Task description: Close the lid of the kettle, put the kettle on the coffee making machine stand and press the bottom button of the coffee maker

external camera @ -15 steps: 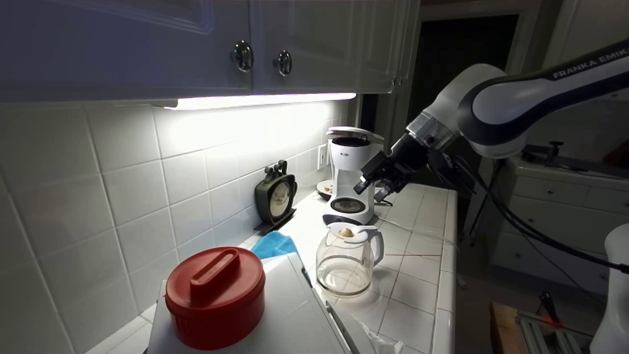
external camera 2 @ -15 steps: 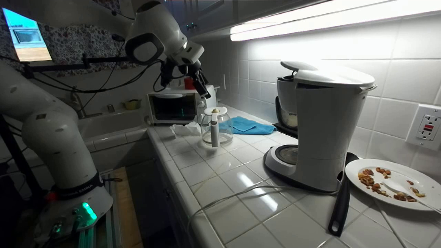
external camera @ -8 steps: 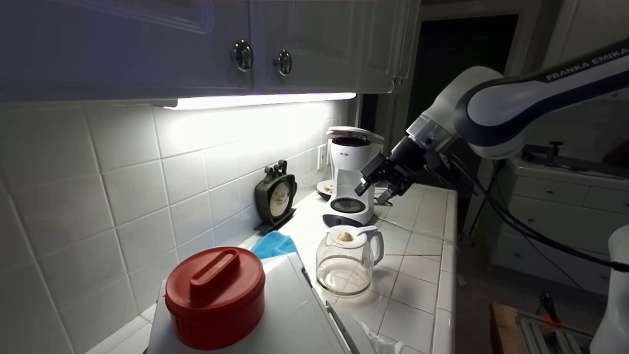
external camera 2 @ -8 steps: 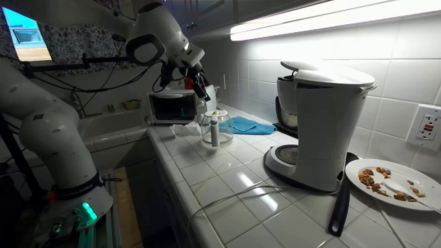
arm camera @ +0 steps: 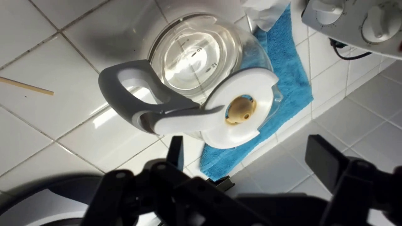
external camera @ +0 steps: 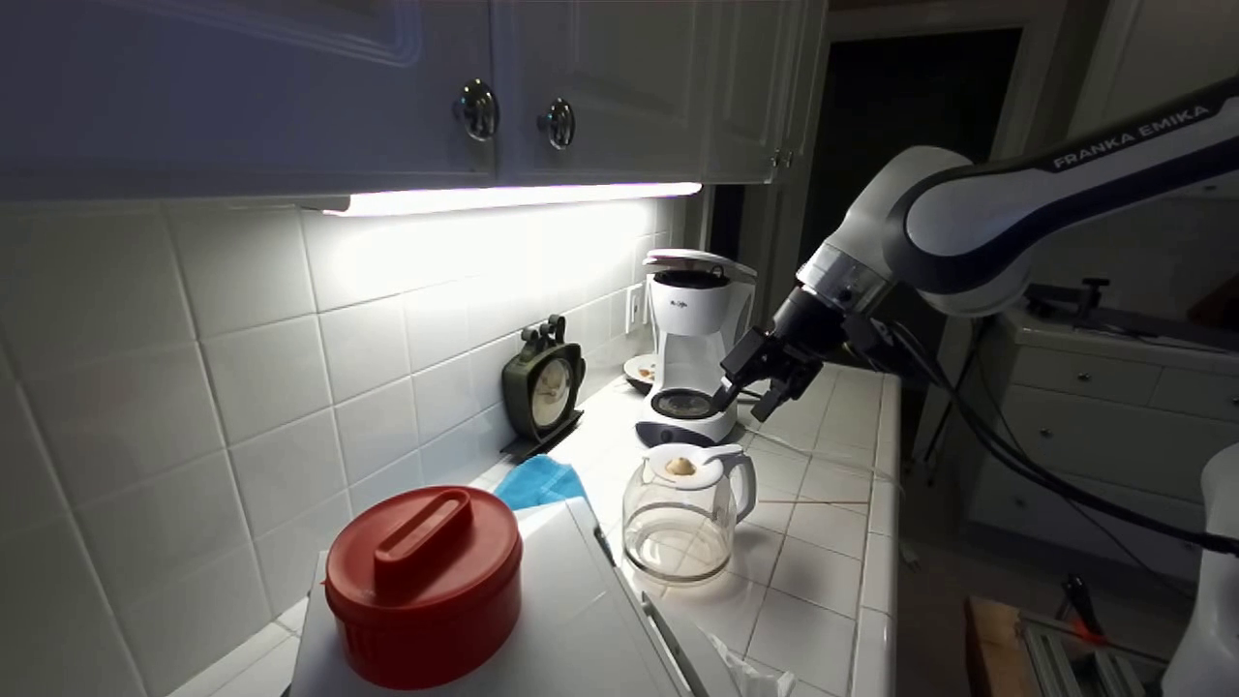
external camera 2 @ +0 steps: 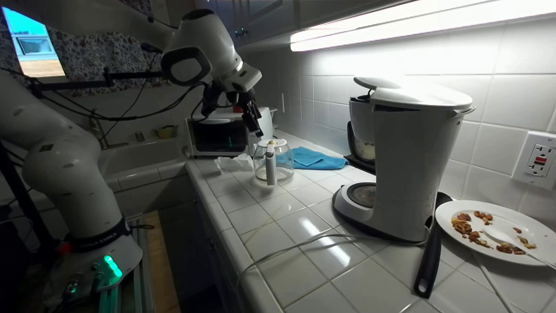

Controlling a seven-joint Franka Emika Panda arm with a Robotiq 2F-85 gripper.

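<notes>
Jaws released and spread wide; in the wrist view the fingers (arm camera: 323, 160) of the gripper (arm camera: 249, 153) stand at eight and four o'clock about the lid (arm camera: 220, 135), apart from it; the lid, white with a tan knob (arm camera: 241, 110), lies across the mouth of the kettle (arm camera: 188, 59), though whether it is fully seated cannot be told; the handle (arm camera: 108, 84) points to eight o'clock; the blue towel (arm camera: 292, 84) runs from two to five o'clock beside the kettle; a thin stick (arm camera: 28, 86) lies at nine o'clock, well apart.

The kettle stands upright on the counter (external camera 2: 360, 282), apart from the coffee maker (external camera: 678, 315), which in an exterior view rises at the kettle's twelve o'clock; the stand (external camera: 682, 404) lies at the coffee maker's six o'clock, and the top flap (external camera: 697, 257) is raised; in the same view the gripper hovers at the kettle's one o'clock, higher than the lid; in an exterior view the oven (external camera 2: 219, 135), with the red tub (external camera: 423, 590) on top, lies at the kettle's ten o'clock, the coffee maker at three o'clock; the plate (external camera 2: 506, 221), holding brown morsels (external camera 2: 461, 228) and a white spoon (external camera 2: 499, 237), lies at the coffee maker's four o'clock, just beside it.
</notes>
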